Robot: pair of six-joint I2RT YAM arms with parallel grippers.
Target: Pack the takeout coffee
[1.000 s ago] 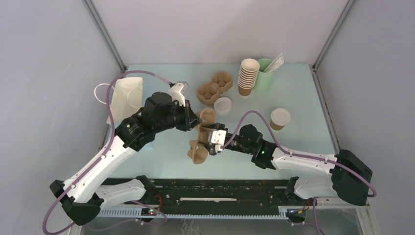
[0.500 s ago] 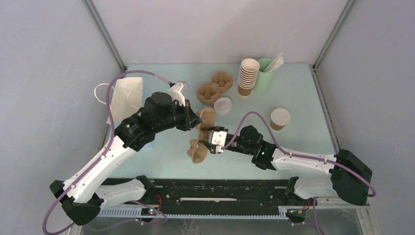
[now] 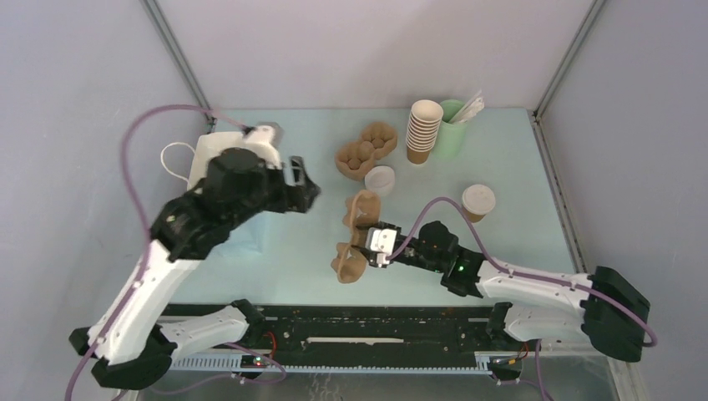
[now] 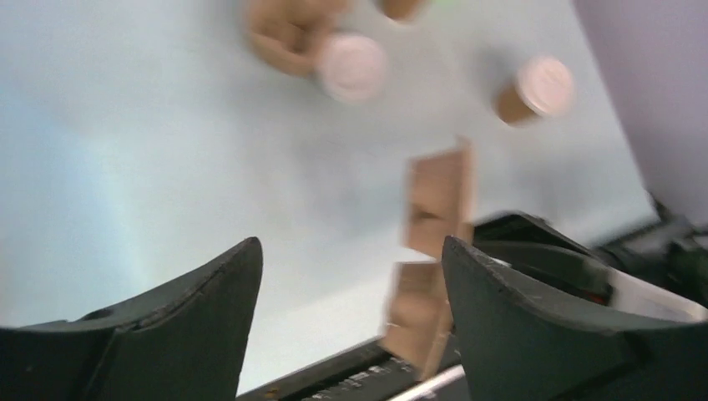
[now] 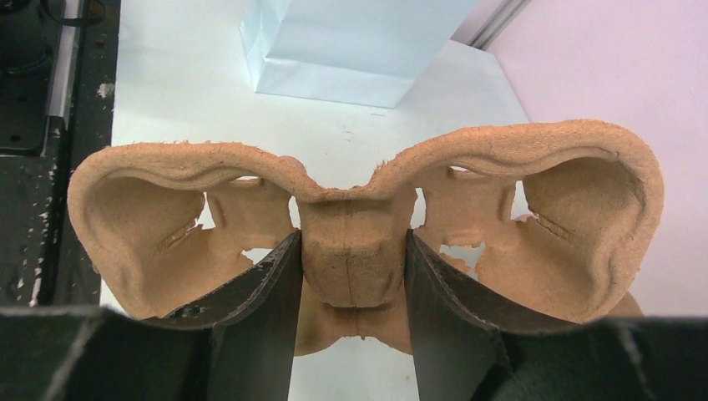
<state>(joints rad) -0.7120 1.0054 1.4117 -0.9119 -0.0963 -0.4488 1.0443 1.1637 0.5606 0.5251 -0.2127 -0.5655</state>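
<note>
Far right on the smooth, pale blue-green table (image 3: 534, 167), well apart from both arms: a small brown paper cup (image 3: 477, 203), upright, capped with a round, flat white plastic lid. Near the middle, pinched between the right fingers (image 5: 267, 317) across its raised centre ridge: a pulp cup carrier (image 5: 359, 251), tan, rough and fibrous, with a rounded well flaring out to each side like a wing and ragged edges at the cut-outs; held up on edge rather than flat. To the left, high above the table: the left fingers (image 4: 209, 309), dark, smooth and curved, spread wide around nothing, with everything beyond them blurred in that wrist view. Just beyond the held carrier, lying flat: a loose white lid (image 3: 380, 180), close beside a nested pile of pulp carriers (image 3: 365, 150). At the far edge: a tall stack of brown cups (image 3: 423, 131) with cream rims, right beside a pale green cup (image 3: 452, 129) of pale sticks. Far left: a white paper bag (image 3: 215, 159) with a looped cord handle.
</note>
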